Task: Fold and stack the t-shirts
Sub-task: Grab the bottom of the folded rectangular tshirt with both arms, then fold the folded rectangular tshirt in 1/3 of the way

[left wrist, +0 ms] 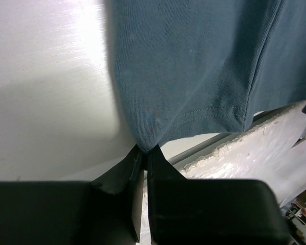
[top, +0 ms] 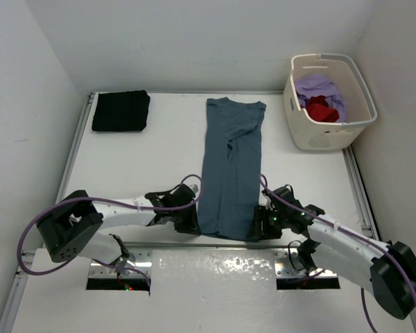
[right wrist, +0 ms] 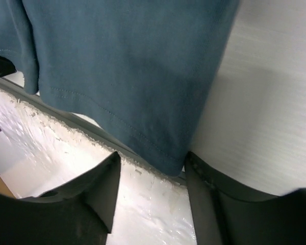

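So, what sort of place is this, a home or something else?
Most likely a robot test bench in a lab. A white table sits between bare white walls, a left arm and a right arm are mounted at its near edge, and a laundry basket stands at the far right.

A white table [top: 159, 149] fills the space, matte and evenly lit, boxed in by plain white walls: a back wall [top: 194, 41], a left wall [top: 21, 139] and a right wall [top: 402, 90]. Thin metal rails [top: 75, 149] run along its sides and far edge. The near strip [top: 215, 274] is glossy and throws back bright glare, with two dark rectangular openings [top: 100, 283] cut into it. Soft shadows lie in the far corners.
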Robot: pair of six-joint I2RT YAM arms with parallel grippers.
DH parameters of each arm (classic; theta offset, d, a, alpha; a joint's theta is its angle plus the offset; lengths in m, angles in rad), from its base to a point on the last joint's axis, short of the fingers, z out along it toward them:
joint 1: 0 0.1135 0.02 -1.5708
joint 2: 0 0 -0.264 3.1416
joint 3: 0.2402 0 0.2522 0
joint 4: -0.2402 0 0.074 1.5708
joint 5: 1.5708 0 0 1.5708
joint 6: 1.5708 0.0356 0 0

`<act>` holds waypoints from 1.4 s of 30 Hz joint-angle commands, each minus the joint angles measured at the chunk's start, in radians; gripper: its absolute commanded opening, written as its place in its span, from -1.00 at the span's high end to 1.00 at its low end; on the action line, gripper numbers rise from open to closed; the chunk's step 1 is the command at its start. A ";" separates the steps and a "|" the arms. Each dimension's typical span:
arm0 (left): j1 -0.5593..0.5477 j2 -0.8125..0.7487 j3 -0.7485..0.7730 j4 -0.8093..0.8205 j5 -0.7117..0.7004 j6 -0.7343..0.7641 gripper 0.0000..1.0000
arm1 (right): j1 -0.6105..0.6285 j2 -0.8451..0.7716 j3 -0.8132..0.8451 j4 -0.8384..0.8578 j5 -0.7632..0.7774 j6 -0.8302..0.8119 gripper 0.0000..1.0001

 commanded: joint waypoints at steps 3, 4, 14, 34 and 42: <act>-0.013 0.020 0.001 0.061 -0.012 -0.001 1.00 | 0.005 0.057 -0.009 0.030 0.051 -0.027 0.18; -0.017 0.018 0.006 0.071 -0.010 0.002 1.00 | 0.005 0.062 -0.005 0.030 0.054 -0.039 0.34; -0.036 -0.025 0.162 0.012 -0.071 0.067 1.00 | 0.005 0.011 0.165 -0.012 0.212 -0.151 1.00; 0.214 0.205 0.679 -0.042 -0.130 0.200 1.00 | -0.147 0.263 0.570 0.005 0.468 -0.282 1.00; 0.296 0.366 0.900 -0.047 -0.092 0.252 1.00 | -0.251 0.456 0.725 0.091 0.410 -0.375 1.00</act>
